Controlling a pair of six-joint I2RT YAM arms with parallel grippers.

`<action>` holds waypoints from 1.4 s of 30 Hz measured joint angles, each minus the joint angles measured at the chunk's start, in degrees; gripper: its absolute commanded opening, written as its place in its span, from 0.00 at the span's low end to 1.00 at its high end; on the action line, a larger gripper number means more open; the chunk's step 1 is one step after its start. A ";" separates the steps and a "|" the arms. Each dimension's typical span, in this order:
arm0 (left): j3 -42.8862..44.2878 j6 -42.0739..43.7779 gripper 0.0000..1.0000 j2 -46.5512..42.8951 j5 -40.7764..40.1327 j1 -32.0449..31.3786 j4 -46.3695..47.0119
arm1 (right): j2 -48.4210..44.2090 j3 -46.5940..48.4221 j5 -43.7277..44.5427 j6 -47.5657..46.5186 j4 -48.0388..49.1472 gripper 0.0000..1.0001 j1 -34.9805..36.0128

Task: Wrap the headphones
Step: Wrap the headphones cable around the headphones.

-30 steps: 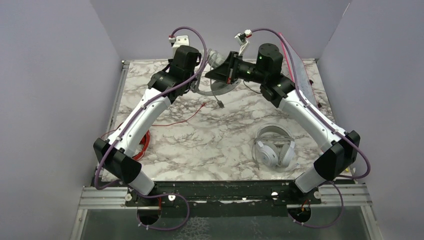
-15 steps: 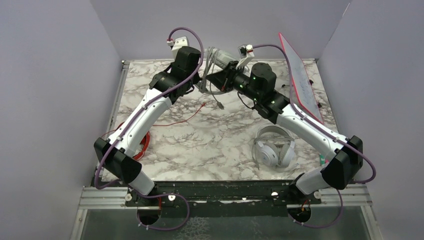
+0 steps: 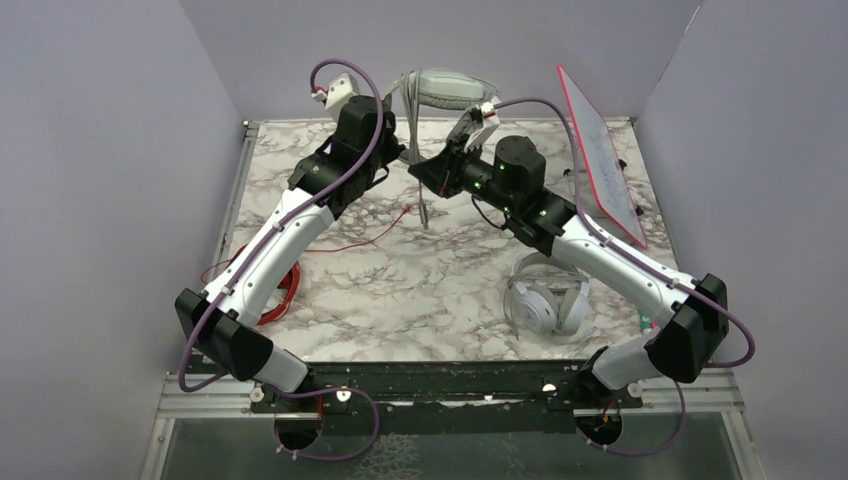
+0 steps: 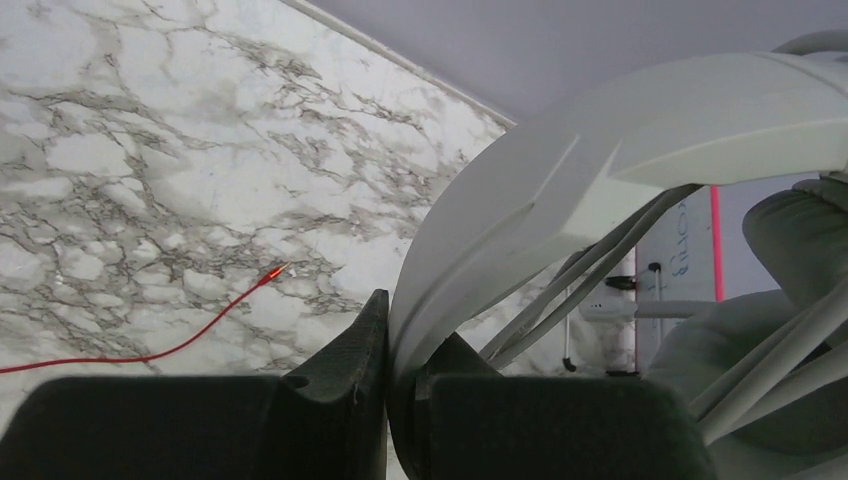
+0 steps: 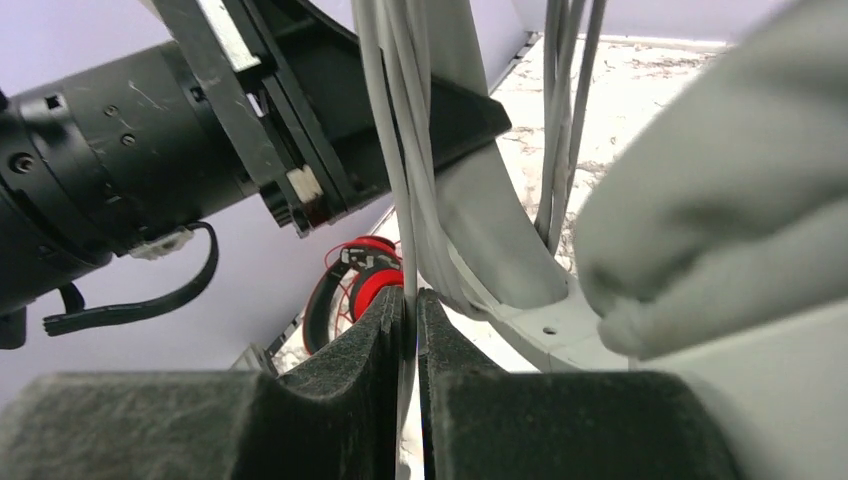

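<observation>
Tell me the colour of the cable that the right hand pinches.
Light grey. The cable shows best in the right wrist view.

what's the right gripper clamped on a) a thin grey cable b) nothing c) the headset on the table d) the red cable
A: in the right wrist view the right gripper is shut on the thin grey cable of the light grey headset, whose headband the left gripper grips.

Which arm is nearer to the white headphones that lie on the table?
Right. The right arm runs just beside the white headphones, past their far edge. The left arm stretches along the opposite side, well away. Only the left arm holds up the grey headphones at the back.
</observation>
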 measured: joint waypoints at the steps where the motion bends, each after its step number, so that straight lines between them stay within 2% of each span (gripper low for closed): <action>1: -0.22 -0.52 0.00 -0.26 -0.04 0.02 0.61 | 0.00 0.00 0.00 -0.09 -0.20 0.14 0.07; 4: -0.39 -1.68 0.00 -0.81 -0.37 0.02 1.68 | -0.07 -0.02 -0.04 -0.59 -0.46 0.15 0.07; 14: -0.63 -2.89 0.00 -1.73 -1.09 0.04 2.49 | -1.75 -3.02 0.02 -2.49 -0.92 0.26 0.09; 20: -1.11 -2.73 0.00 -1.92 -1.49 0.04 2.47 | -2.69 -3.78 0.17 -3.78 -2.56 0.38 0.09; 28: -1.33 -2.45 0.00 -3.10 -2.64 0.04 2.43 | -3.15 -3.78 -1.14 -5.22 -3.08 0.60 0.09; 34: -1.33 -2.47 0.00 -3.13 -2.62 0.04 2.19 | -3.15 -7.74 -3.48 -7.48 3.19 0.66 0.90; 42: -1.33 -2.75 0.00 -3.15 -2.58 0.09 1.88 | -3.15 -18.75 3.52 -13.33 15.80 0.70 6.43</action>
